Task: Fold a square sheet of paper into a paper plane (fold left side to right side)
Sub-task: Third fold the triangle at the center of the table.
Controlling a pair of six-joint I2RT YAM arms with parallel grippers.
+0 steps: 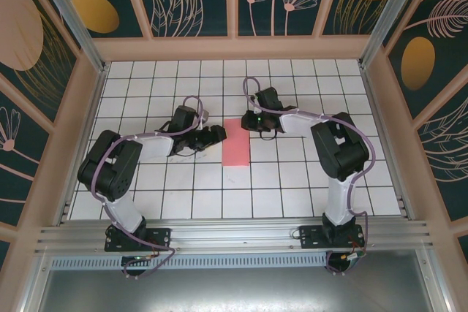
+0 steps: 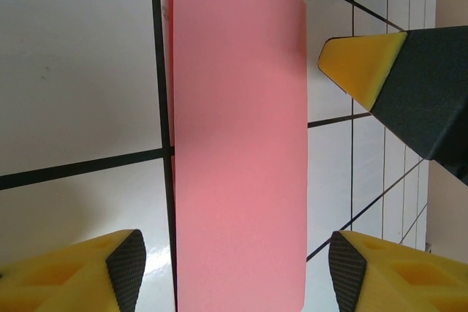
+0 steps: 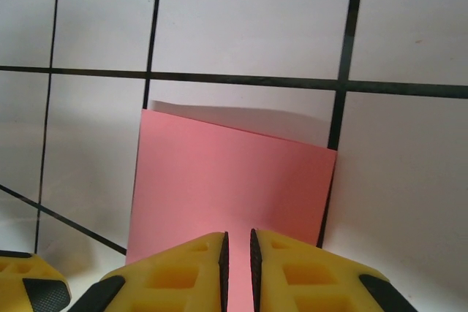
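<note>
Top external view: on the white gridded table (image 1: pixel 292 195), the left gripper (image 1: pixel 216 134) sits just beside the left long edge of the sheet of paper (image 1: pixel 236 147). The sheet lies mid-table as a narrow pink-red rectangle, with the right gripper (image 1: pixel 254 123) at its far right corner. The left wrist view shows what the overhead cannot: the left gripper's wedge-shaped yellow fingers (image 2: pixel 128 264) are spread wide apart, with black ribbed pads, and the smooth matte paper lies flat between them. In the right wrist view, the right gripper's yellow fingers (image 3: pixel 208 261) are drawn together to a narrow gap over the paper's edge. Whether they press on it I cannot tell.
</note>
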